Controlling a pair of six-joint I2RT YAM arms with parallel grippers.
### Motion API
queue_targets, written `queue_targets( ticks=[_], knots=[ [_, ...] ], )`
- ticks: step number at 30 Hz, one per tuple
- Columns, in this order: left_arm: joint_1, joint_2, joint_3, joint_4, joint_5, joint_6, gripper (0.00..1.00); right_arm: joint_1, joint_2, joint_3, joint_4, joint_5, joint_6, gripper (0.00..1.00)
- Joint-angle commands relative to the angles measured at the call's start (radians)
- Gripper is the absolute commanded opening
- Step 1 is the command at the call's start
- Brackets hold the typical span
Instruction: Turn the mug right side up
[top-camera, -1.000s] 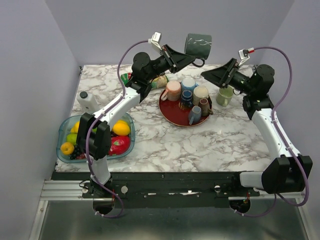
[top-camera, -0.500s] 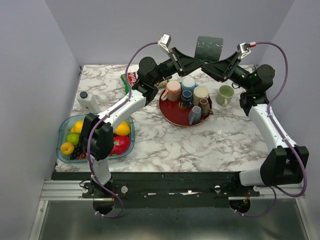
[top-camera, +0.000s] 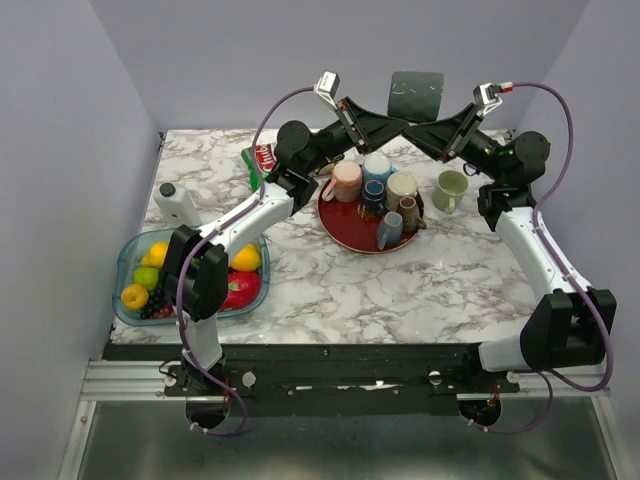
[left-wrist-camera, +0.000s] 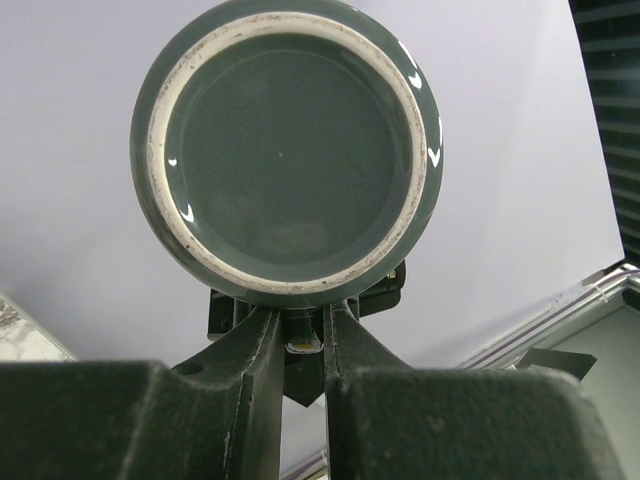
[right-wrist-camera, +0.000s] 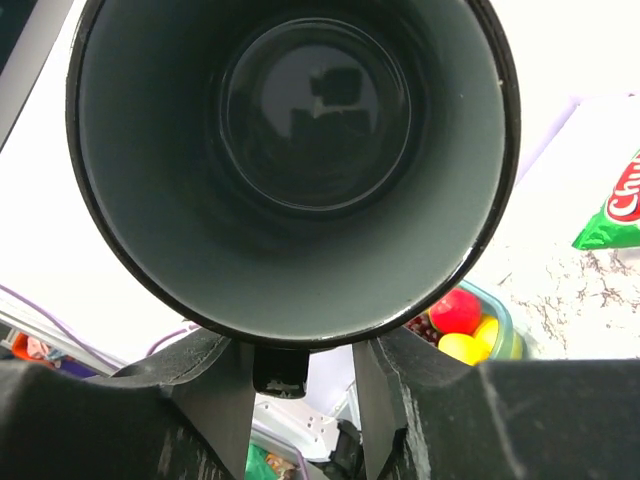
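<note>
A dark green mug (top-camera: 416, 95) hangs in the air above the back of the table, lying on its side. My left gripper (top-camera: 399, 122) is shut on its handle from the left. In the left wrist view the mug's base (left-wrist-camera: 285, 150) faces the camera just above the left gripper (left-wrist-camera: 298, 330). My right gripper (top-camera: 427, 127) meets the mug from the right. The right wrist view looks into the mug's mouth (right-wrist-camera: 300, 150). The handle (right-wrist-camera: 280, 370) sits between the right gripper's (right-wrist-camera: 300, 375) fingers, with a gap still showing beside one finger.
A red tray (top-camera: 345, 232) with several mugs sits mid-table under both arms. A light green mug (top-camera: 449, 190) stands to its right. A fruit bowl (top-camera: 125, 262), a white bottle (top-camera: 176, 203) and a chips bag (top-camera: 262, 158) are on the left.
The left arm has lifted the mug higher and turned it. The right arm has risen to the mug, and its jaws have narrowed around the handle.
</note>
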Motion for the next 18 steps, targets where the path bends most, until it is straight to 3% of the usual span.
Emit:
queue_targets(
  ticks=[1,4,5,8,9,11,18],
  knots=[
    [-0.008,-0.027,-0.008,0.101,0.003,0.025,0.0,-0.002,0.002,0.016,0.005,0.028,-0.014,0.47],
    [-0.008,-0.039,-0.011,0.079,0.0,0.045,0.0,-0.003,-0.006,0.019,-0.032,0.031,-0.042,0.4],
    [-0.008,-0.041,-0.011,0.076,0.001,0.054,0.0,-0.006,-0.009,0.025,-0.044,0.028,-0.059,0.3],
    [-0.007,-0.05,-0.013,0.062,0.001,0.068,0.0,-0.006,-0.017,0.036,-0.088,0.035,-0.091,0.18],
    [-0.008,-0.053,-0.016,0.061,0.003,0.071,0.0,-0.008,-0.018,0.039,-0.099,0.042,-0.097,0.09],
    [-0.008,-0.055,-0.02,0.058,0.004,0.074,0.0,-0.009,-0.023,0.044,-0.128,0.048,-0.12,0.01],
    [-0.005,-0.065,-0.023,0.012,0.026,0.108,0.0,-0.009,-0.049,0.081,-0.272,0.091,-0.22,0.01]
  ],
)
